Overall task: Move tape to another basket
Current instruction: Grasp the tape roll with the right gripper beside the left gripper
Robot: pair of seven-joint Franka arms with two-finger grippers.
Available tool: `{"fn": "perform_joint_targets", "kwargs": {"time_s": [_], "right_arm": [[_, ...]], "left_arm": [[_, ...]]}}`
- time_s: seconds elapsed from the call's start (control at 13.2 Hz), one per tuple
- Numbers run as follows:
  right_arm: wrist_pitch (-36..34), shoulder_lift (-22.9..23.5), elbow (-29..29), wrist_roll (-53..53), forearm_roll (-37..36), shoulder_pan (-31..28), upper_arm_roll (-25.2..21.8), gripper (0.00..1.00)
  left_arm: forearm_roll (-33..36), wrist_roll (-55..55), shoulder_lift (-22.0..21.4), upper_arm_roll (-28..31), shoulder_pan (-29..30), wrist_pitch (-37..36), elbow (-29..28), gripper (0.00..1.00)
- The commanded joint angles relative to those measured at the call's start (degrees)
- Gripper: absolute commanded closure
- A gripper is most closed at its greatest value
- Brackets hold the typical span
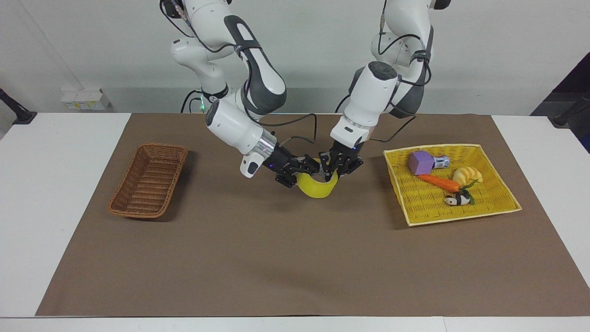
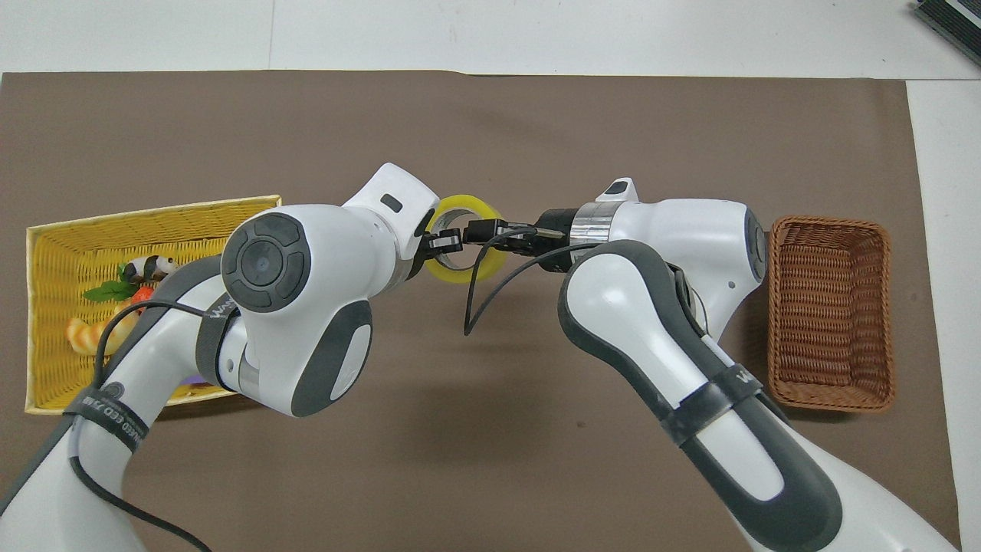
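Observation:
The tape (image 1: 318, 189), a yellow roll with a pale core, hangs tilted well above the brown mat, midway between the two baskets, its ring (image 2: 469, 204) showing between the two wrists. My left gripper (image 1: 333, 174) (image 2: 448, 244) comes down from above and is shut on the roll's wall on the side toward the left arm. My right gripper (image 1: 308, 169) (image 2: 480, 230) reaches in sideways and is shut on the wall facing it. The dark brown wicker basket (image 1: 159, 148) (image 2: 831, 307) stands with nothing in it toward the right arm's end.
A flat yellow basket (image 1: 461, 216) (image 2: 46, 307) at the left arm's end holds a purple cube (image 1: 420, 163), a small can (image 1: 441, 161), a carrot (image 1: 440, 182), a croissant (image 1: 468, 174) and a small black-and-white toy (image 1: 457, 199). A cable (image 2: 475, 307) loops down from the right wrist.

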Motion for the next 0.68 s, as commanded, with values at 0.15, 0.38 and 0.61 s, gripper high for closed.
{"fn": "perform_joint_targets", "kwargs": {"time_s": [0.15,0.38,0.61], "right_arm": [[0.0,-0.3,0.3,1.4,0.2,0.6,0.2,1.00],[-0.5,-0.5,-0.2,1.4,0.2,0.6,0.2,1.00],[-1.1,-1.4,-2.7,1.6,0.2,0.0,-0.1,1.00]], "left_arm": [[-0.9,0.0,-1.0,1.1,-0.8,-1.3,0.2,0.12],[-0.2,1.0,-3.6,1.7,0.0,-6.2,0.8,0.00],[0.5,5.5,-6.3,1.7,4.9,-10.4,0.8,0.00]]}}
